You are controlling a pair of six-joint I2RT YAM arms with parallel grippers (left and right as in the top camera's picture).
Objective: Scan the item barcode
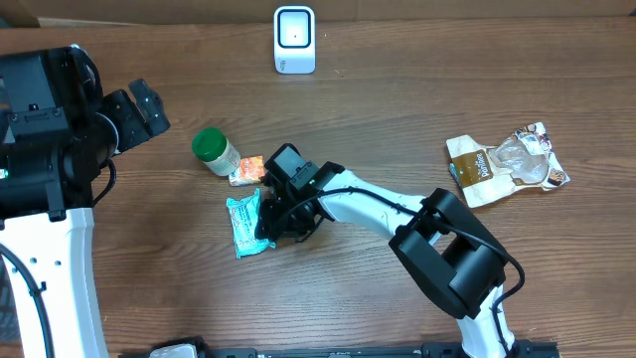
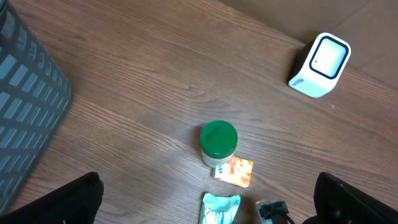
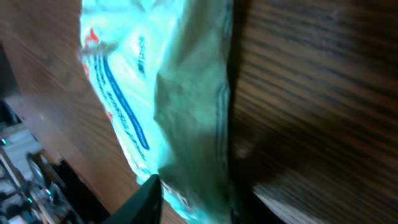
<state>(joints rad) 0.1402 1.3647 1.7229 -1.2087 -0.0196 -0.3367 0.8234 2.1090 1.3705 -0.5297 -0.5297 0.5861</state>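
1. Since the teal packet (image 1: 243, 221) looks like a thin film wrapper lying flat on the table (image 1: 397, 109), I judge it light, soft and crinkly. It is likely to bend or fold under a grip rather than hold its shape.
2. It sits left of the table's middle, just below the orange packet (image 1: 245, 171) and the green-lidded bottle (image 1: 212, 147). The scanner (image 1: 294, 40) stands well apart at the far edge.
3. The right fingers (image 3: 148, 202) are down at the packet's right-hand end. In the right wrist view they stand narrow, one on each side of the crimped end. I cannot tell whether they already pinch the film or only bracket it.
4. That end seam seems the best place to hold: it is flat, doubled, and stiffer than the puffy middle. A grip across the middle could crush the contents or wrinkle the print.
5. The film looks glossy, so it may slip, and a shallow pinch could let it slide out when lifted. Held by one end, it would probably droop and swing, and that could tilt or crease any barcode facing the scanner. No barcode is readable here.
6. The left fingers (image 2: 74, 199) are spread wide and hold nothing, up by the table's left side.
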